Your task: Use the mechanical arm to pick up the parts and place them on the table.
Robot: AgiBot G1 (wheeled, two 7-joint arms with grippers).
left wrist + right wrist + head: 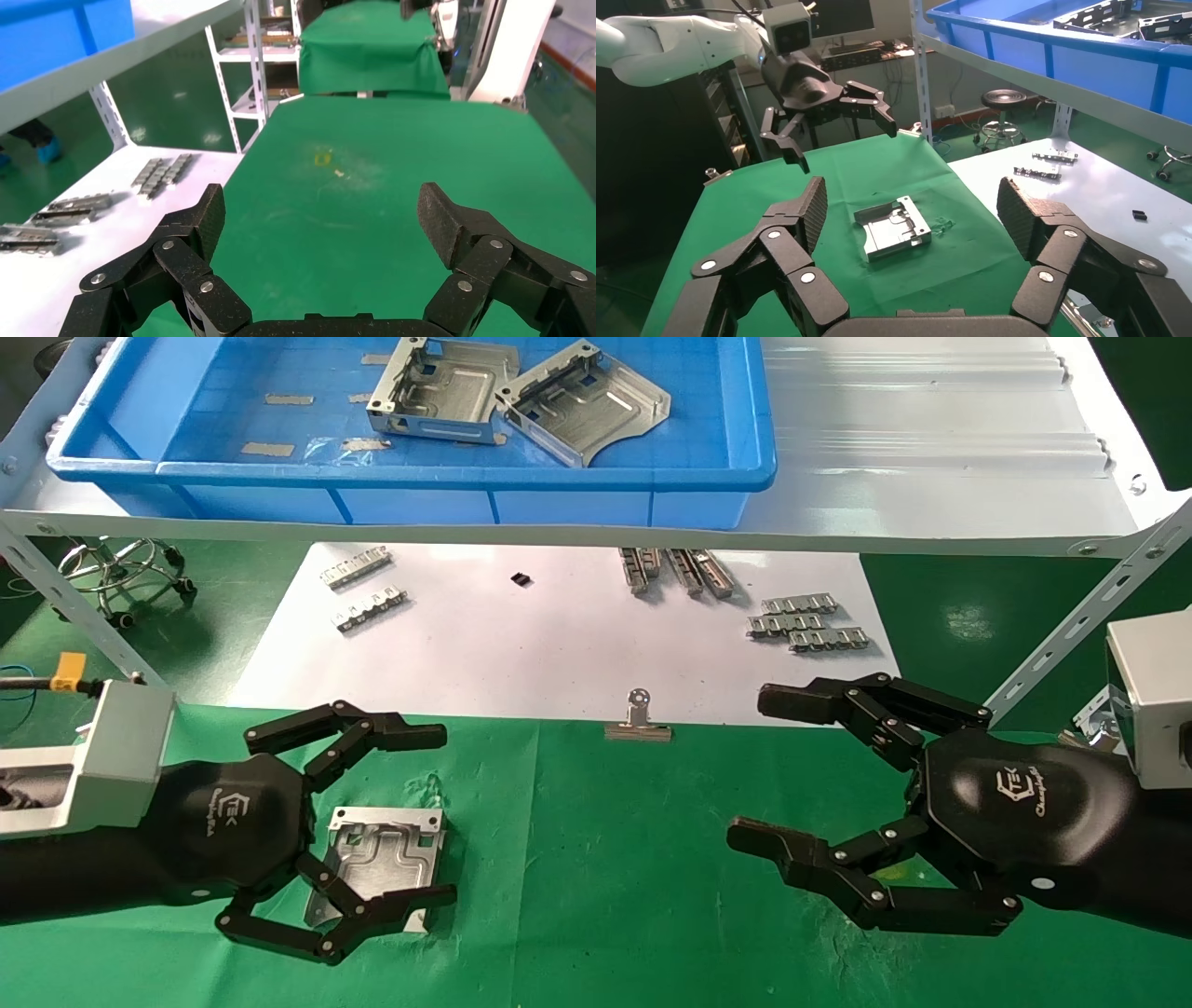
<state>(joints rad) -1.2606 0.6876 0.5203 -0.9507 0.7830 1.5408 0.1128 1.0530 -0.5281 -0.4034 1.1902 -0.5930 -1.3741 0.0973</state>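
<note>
One silvery stamped part point(386, 850) lies flat on the green cloth table point(596, 896) at the front left. My left gripper point(442, 817) hangs open and empty above it, clear of the cloth, as the right wrist view point(847, 147) shows. That view also shows the part point(891, 228) lying free. In the left wrist view the open left gripper point(322, 210) has only green cloth point(365, 175) between its fingers. Two more parts point(442, 388) point(587, 407) lie in the blue bin point(419, 477) on the shelf. My right gripper point(752, 768) point(914, 200) rests open and empty at the front right.
The white metal shelf point(931, 458) overhangs the back, with slanted braces point(1071, 626) at both sides. Under it a white paper sheet point(559, 635) holds several toothed strips point(808, 624). A silver binder clip point(638, 721) sits at its front edge.
</note>
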